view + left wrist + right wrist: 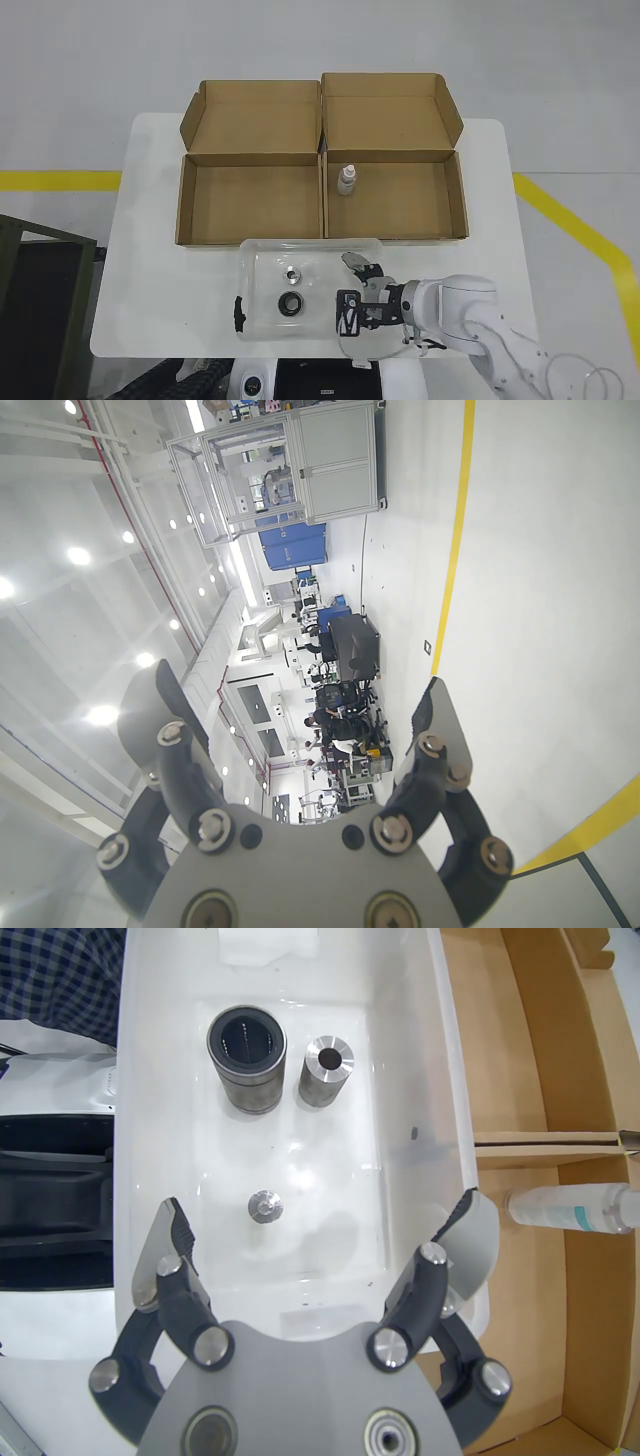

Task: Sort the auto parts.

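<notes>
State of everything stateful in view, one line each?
Left gripper: open, empty.
Right gripper: open, empty, over tray.
Tray: holds large cylinder, small cylinder, round stud.
Empty box: lid open.
Other box: lid open, bottle inside.
Bottle: upright.

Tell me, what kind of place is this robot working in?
Most likely a factory hall or industrial test lab: yellow floor lines, a metal-framed machine enclosure in a big bright room, and a white tray of machined metal parts beside cardboard boxes.
</notes>
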### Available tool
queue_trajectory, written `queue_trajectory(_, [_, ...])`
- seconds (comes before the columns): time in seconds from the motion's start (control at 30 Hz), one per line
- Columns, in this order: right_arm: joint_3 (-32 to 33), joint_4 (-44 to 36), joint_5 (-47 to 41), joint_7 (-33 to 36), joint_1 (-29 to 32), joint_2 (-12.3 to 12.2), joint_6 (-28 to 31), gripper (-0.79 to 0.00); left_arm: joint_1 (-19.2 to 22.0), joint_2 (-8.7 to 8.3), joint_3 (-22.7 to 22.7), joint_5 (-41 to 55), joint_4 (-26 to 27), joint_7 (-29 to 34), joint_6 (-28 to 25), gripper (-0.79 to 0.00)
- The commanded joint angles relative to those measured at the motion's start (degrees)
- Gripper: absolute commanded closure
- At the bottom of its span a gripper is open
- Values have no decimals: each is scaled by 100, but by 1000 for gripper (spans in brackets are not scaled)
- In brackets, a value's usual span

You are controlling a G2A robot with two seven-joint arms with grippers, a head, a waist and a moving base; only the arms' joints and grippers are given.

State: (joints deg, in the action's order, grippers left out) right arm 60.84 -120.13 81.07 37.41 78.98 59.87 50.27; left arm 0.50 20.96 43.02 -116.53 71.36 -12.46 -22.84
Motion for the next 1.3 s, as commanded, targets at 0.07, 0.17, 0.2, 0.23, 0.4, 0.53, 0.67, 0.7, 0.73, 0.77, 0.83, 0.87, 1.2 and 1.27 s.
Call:
queue_trajectory(0.07, [-146, 90, 53, 152, -94, 10, -27, -665, 0, 0, 0, 0, 0, 0, 0, -785])
queue_trajectory(0.17, [-235, 153, 61, 244, -148, 15, -36, -603, 0, 0, 0, 0, 0, 0, 0, -785])
queue_trajectory(0.2, [-262, 167, 70, 277, -166, 16, -47, -597, 0, 0, 0, 0, 0, 0, 0, -785])
queue_trajectory(0.23, [-295, 189, 56, 297, -177, 18, -44, -585, 0, 0, 0, 0, 0, 0, 0, -785])
queue_trajectory(0.4, [-420, 282, 34, 467, -266, 24, -27, -582, 0, 0, 0, 0, 0, 0, 0, -785])
queue_trajectory(0.53, [-514, 343, 47, 611, -338, 30, -52, -542, 0, 0, 0, 0, 0, 0, 0, -785])
queue_trajectory(0.67, [-616, 402, 62, 707, -399, 39, -83, -496, 0, 0, 0, 0, 0, 0, 0, -785])
queue_trajectory(0.7, [-642, 416, 71, 732, -416, 41, -89, -477, 0, 0, 0, 0, 0, 0, 0, -785])
queue_trajectory(0.73, [-669, 429, 77, 755, -432, 44, -97, -459, 0, 0, 0, 0, 0, 0, 0, -785])
queue_trajectory(0.77, [-696, 443, 87, 781, -450, 47, -106, -419, 0, 0, 0, 0, 0, 0, 0, -785])
queue_trajectory(0.83, [-752, 469, 98, 824, -483, 53, -115, -413, 0, 0, 0, 0, 0, 0, 0, -785])
queue_trajectory(0.87, [-779, 481, 101, 843, -499, 56, -119, -406, 0, 0, 0, 0, 0, 0, 0, -785])
queue_trajectory(1.2, [-1026, 622, 59, 996, -641, 85, -128, -345, 0, 0, 0, 0, 0, 0, 0, -785])
queue_trajectory(1.27, [-1058, 643, 47, 1019, -666, 89, -135, -329, 0, 0, 0, 0, 0, 0, 0, -785])
